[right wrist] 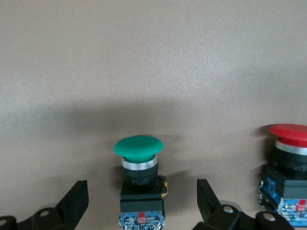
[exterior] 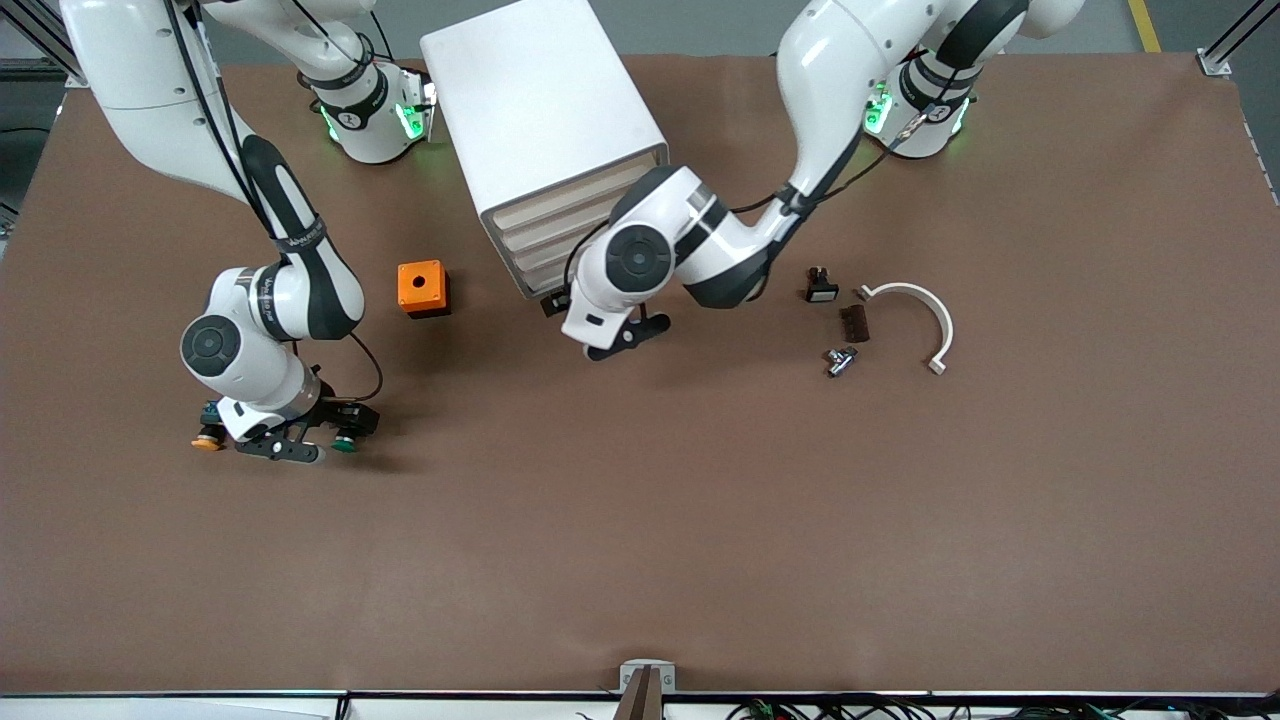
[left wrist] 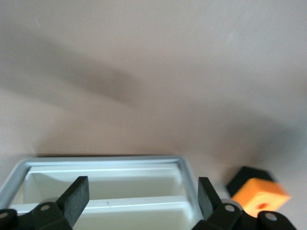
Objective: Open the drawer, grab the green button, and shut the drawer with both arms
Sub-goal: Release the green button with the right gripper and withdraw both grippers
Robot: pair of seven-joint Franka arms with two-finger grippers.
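The tall white cabinet [exterior: 530,100] lies near the arms' bases, and its four cream drawer fronts [exterior: 545,245] look flush and shut. My left gripper [exterior: 628,337] is open and empty, just in front of them. In the left wrist view the cabinet's rounded rim and drawer fronts [left wrist: 105,187] span the gap of the left gripper [left wrist: 144,187]. The green-capped button [right wrist: 139,148] lies on the table between the open fingers of my right gripper [right wrist: 142,189], untouched. In the front view the green cap [exterior: 345,443] shows beside my right gripper [exterior: 285,445].
A red-capped button [right wrist: 290,136] lies beside the green one, and a yellow-orange-capped one [exterior: 207,442] by the right gripper. An orange box with a hole [exterior: 422,287] stands beside the cabinet. A white curved bracket [exterior: 925,315] and small dark and metal parts [exterior: 840,360] lie toward the left arm's end.
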